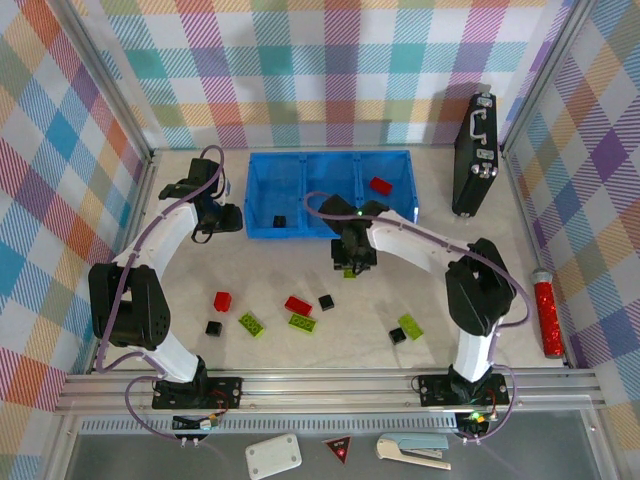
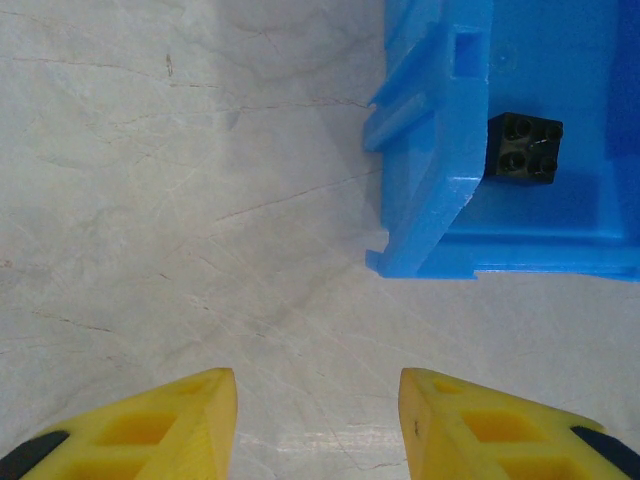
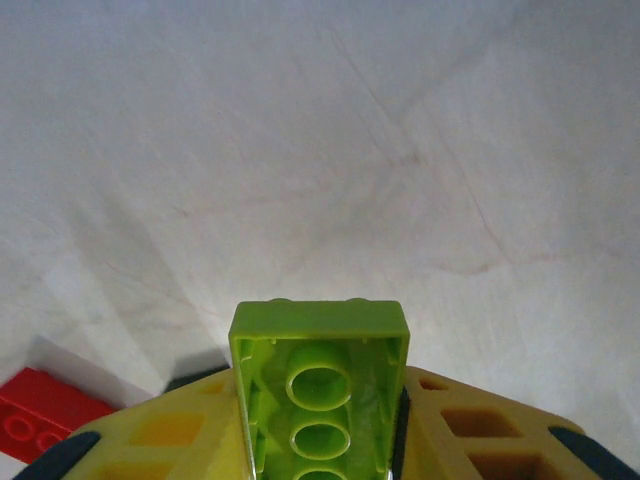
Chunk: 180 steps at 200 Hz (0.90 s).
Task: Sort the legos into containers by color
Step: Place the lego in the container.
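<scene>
While it clamps a lime-green brick [image 3: 320, 390], underside toward the wrist camera, the right gripper [image 1: 352, 268] hangs just below the blue tray [image 1: 330, 156] at the centre of the top view. The left gripper [image 2: 318, 420] stands partly open with nothing between its fingers, at the tray's lower left corner. A black cube [image 1: 280, 221] lies in the tray's left compartment, a red brick [image 1: 380, 184] in the right one. Other legos [image 1: 298, 305] lie scattered over the lower middle of the table [image 1: 530, 230].

Lab rig: aluminium frame [image 1: 330, 386], plaid backdrop [image 1: 330, 70]
</scene>
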Available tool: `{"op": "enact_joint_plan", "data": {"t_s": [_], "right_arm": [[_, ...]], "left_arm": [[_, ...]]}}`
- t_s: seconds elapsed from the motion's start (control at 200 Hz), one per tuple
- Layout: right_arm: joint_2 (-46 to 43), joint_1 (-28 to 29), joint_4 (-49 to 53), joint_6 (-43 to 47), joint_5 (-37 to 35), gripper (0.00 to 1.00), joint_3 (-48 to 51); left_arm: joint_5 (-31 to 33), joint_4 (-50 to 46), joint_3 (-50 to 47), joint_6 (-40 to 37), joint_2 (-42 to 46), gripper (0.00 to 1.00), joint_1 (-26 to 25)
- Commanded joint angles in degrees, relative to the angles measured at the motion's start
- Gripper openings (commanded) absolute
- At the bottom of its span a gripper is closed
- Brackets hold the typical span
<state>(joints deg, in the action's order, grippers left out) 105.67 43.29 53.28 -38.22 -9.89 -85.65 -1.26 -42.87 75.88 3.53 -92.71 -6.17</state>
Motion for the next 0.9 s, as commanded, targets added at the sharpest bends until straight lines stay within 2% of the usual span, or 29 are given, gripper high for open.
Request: {"op": "enact_joint_plan", "data": {"t_s": [0.0, 0.385, 0.625, 0.895], "right_arm": [[3.07, -1.87, 2.77, 4.68, -0.5, 0.38, -5.92], [16.27, -8.49, 4.72, 11.5, 0.89, 0.38, -27.71], [26.57, -9.62, 6.36, 13.76, 1.79, 0.38, -42.05], [34.54, -10.38, 4.76, 14.53, 1.91, 0.38, -49.59]], "left_arm": [[-0.94, 0.51, -0.68, -0.79, 1.77, 0.46, 0.79], [-1.2, 0.68, -0.81, -0.72, 1.17, 0.46, 0.72], [-1.09, 0.86, -1.08, -0.61, 1.19, 0.46, 0.72], [-1.29, 0.95, -1.25, -0.49, 1.17, 0.46, 0.72]]}}
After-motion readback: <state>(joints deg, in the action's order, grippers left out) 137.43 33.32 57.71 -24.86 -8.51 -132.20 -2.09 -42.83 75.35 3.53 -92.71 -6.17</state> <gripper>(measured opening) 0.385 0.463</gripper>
